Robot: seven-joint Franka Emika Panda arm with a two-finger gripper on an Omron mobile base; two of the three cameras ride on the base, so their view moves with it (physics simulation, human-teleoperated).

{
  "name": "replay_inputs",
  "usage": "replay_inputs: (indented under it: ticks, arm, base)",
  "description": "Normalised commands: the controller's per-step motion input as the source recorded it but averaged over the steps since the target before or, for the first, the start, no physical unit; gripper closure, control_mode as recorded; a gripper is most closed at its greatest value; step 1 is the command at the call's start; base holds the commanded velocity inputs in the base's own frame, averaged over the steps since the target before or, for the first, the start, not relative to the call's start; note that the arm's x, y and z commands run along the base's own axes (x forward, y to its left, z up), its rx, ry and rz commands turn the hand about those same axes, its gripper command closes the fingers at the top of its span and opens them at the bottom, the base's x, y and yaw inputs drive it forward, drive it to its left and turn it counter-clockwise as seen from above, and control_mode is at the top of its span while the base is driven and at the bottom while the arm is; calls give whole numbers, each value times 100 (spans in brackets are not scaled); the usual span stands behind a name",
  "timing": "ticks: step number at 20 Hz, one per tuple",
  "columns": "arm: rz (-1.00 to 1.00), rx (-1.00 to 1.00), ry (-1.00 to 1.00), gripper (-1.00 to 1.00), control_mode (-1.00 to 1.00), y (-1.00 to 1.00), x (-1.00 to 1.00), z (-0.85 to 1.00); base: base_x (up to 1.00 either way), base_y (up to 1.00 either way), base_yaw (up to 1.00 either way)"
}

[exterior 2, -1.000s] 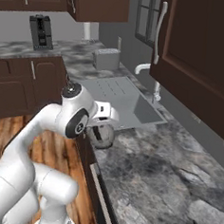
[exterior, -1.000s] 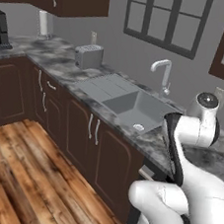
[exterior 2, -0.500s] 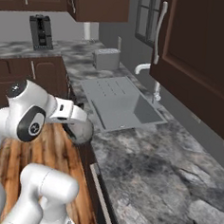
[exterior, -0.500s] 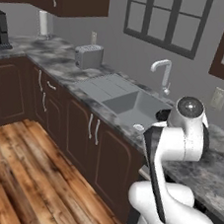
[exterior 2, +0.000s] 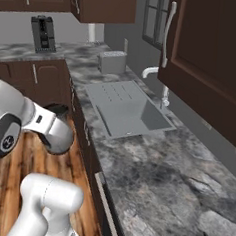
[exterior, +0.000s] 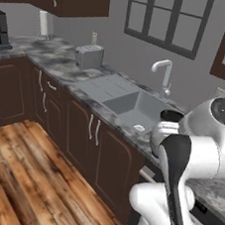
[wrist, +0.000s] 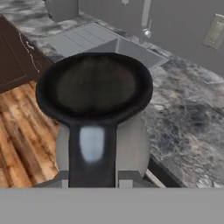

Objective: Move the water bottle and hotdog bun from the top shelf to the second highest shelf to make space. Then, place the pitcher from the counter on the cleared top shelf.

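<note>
My gripper (wrist: 93,178) is shut on the pitcher (wrist: 97,131), a bulbous silver-grey vessel with a wide black rim, gripped low at its handle side. The pitcher (exterior 2: 57,131) hangs in the air beside the counter (exterior 2: 136,166), over the wooden floor in front of the cabinet fronts. From the left base view the pitcher (exterior: 163,133) peeks out behind my white forearm, near the sink's right end. The water bottle, the hotdog bun and both shelves are out of view.
A steel sink (exterior: 135,106) with a curved faucet (exterior: 163,73) is set in the counter (exterior: 55,62). A boxy toaster (exterior: 89,56) stands left of it, a black coffee machine (exterior 2: 43,34) further along. Dark wall cabinets (exterior 2: 209,62) hang overhead.
The arm has swung the pitcher away from the counter edge, leftward in the right base view, out over the floor. The grip stays the same.
</note>
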Motion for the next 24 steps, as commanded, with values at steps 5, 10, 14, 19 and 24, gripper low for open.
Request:
replay_inputs:
  ticks: [5, 10, 14, 19, 24]
  arm:
    - [5, 15, 0, 100, -100, 3, -70, 51]
    - [0, -5, 0, 100, -100, 1, -42, 15]
    - [0, -13, 0, 100, -100, 0, 0, 10]
    - [0, -8, 0, 100, -100, -8, 1, 18]
    - [1, -1, -5, 100, -100, -20, 1, 11]
  base:
    - [0, 0, 0]
    - [0, 0, 0]
    - [0, 0, 0]
    - [0, 0, 0]
    - [0, 0, 0]
